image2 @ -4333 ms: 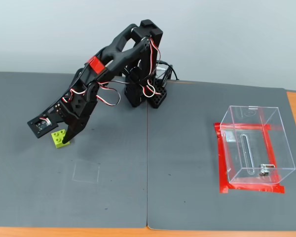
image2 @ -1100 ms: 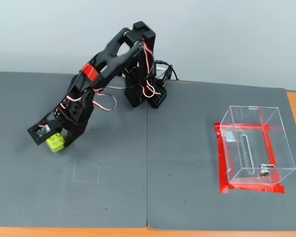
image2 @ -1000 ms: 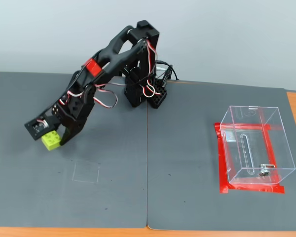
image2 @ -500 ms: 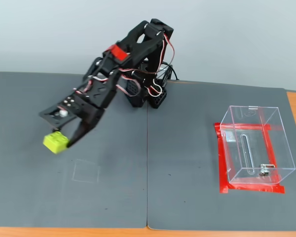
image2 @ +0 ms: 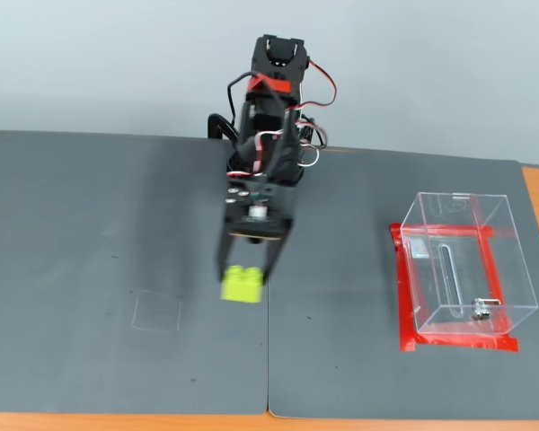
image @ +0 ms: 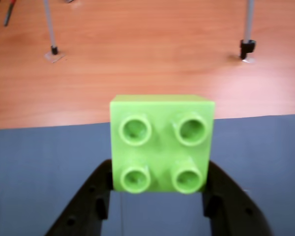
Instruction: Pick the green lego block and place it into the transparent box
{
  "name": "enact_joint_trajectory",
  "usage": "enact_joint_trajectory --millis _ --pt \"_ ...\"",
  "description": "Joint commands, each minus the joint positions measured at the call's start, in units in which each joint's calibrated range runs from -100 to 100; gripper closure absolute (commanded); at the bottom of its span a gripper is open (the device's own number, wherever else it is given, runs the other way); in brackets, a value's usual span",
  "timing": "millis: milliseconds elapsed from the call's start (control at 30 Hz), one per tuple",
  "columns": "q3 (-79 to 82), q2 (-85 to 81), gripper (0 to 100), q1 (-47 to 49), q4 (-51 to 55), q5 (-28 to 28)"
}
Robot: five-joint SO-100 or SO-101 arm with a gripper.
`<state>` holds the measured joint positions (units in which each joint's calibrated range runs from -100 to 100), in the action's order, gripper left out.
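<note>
The green lego block (image: 161, 142) is a lime brick with four round studs, held between the two black fingers of my gripper (image: 157, 184) and filling the middle of the wrist view. In the fixed view the gripper (image2: 245, 269) is shut on the block (image2: 242, 284) and holds it above the grey mat, left of centre. The transparent box (image2: 463, 265) stands at the right of the fixed view, with red tape around its base, a slot and a small metal fitting. It is out of the wrist view. The block is well apart from the box.
The grey mat (image2: 90, 269) covers the wooden table (image: 147, 59). A faint square outline (image2: 156, 312) is drawn on the mat left of the block. Two thin stand legs (image: 51, 29) (image: 248, 29) rest on the wood beyond the mat's edge.
</note>
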<state>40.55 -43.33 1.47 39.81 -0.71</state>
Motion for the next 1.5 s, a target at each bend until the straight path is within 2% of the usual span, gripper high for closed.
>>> enact_joint_trajectory --millis 0,533,800,1100,1467 --pt "-2.6 -2.8 92 5.4 3.0 -0.3" --pt "-2.8 -1.0 92 32.7 2.9 -1.2" --pt "-13.5 13.0 92 45.0 3.6 -2.1" --pt "-24.7 27.9 92 50.6 3.7 -2.1" --pt "-27.2 32.9 91 54.1 3.6 -2.1"
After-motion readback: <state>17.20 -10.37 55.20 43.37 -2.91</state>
